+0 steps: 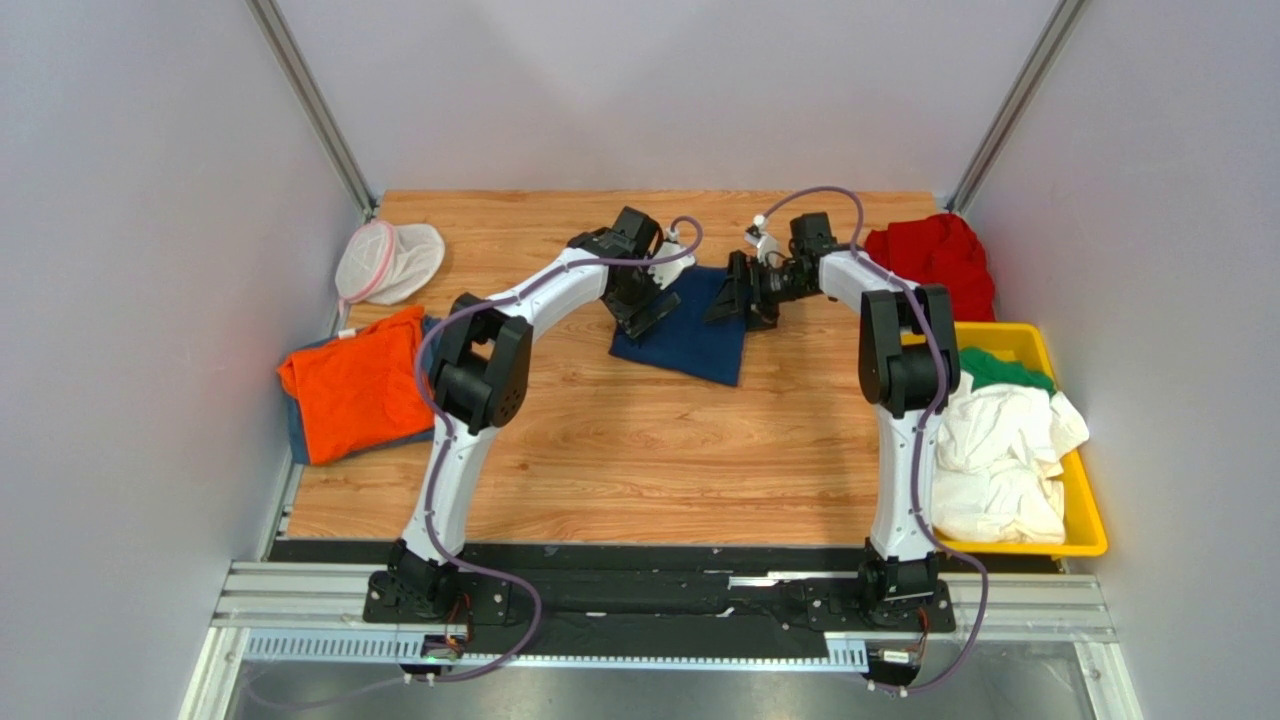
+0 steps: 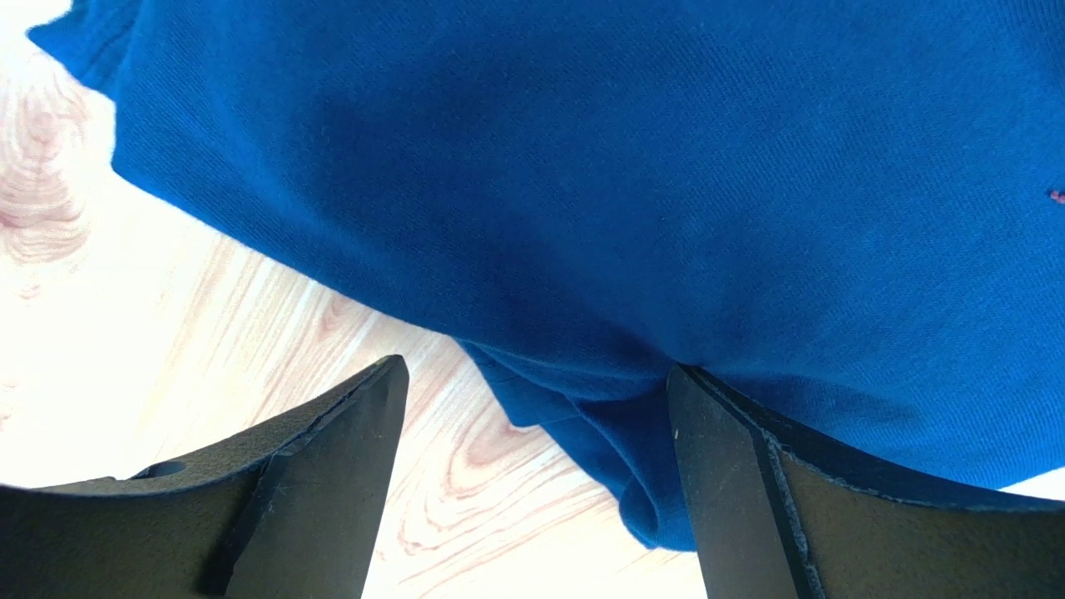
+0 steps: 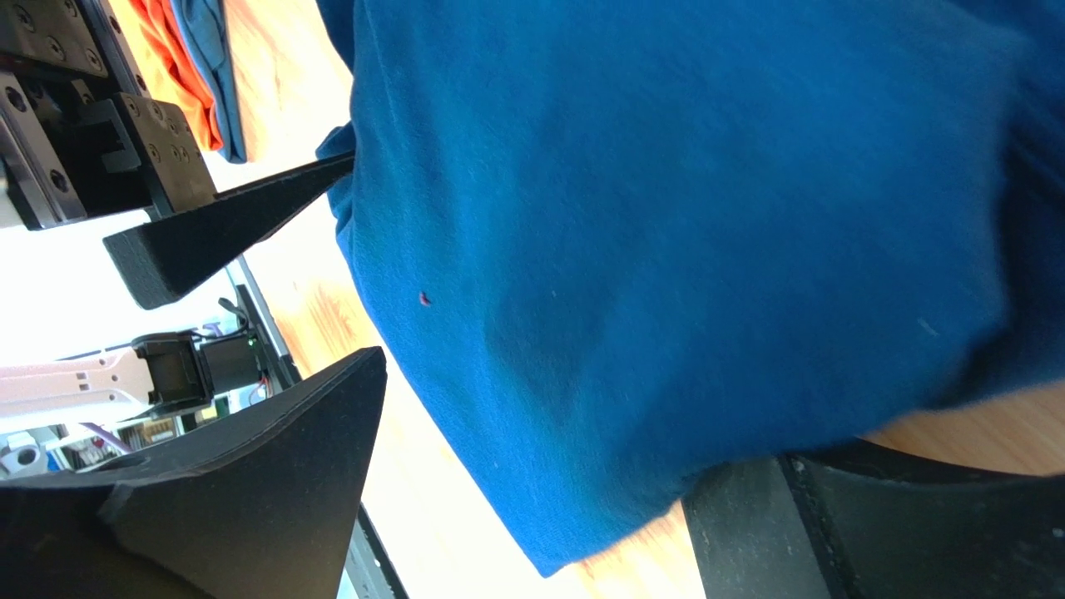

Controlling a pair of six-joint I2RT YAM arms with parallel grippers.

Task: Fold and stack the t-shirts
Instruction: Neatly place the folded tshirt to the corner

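Note:
A navy blue t-shirt (image 1: 688,342) lies folded on the wooden table at centre back. My left gripper (image 1: 649,311) stands at its left edge and my right gripper (image 1: 741,294) at its far right corner. In the left wrist view the left gripper (image 2: 535,370) is open; a folded hem of the navy t-shirt (image 2: 650,187) hangs between the fingers against the right one. In the right wrist view the right gripper (image 3: 550,437) is open around a corner of the navy t-shirt (image 3: 675,250), whose cloth covers the tip of the lower right finger. An orange t-shirt (image 1: 358,383) lies at the left.
The orange shirt rests on a blue garment (image 1: 304,438). A red t-shirt (image 1: 935,258) is bunched at the back right. A yellow bin (image 1: 1085,518) at the right holds white (image 1: 999,458) and green (image 1: 1004,371) shirts. A white mesh pouch (image 1: 388,258) sits back left.

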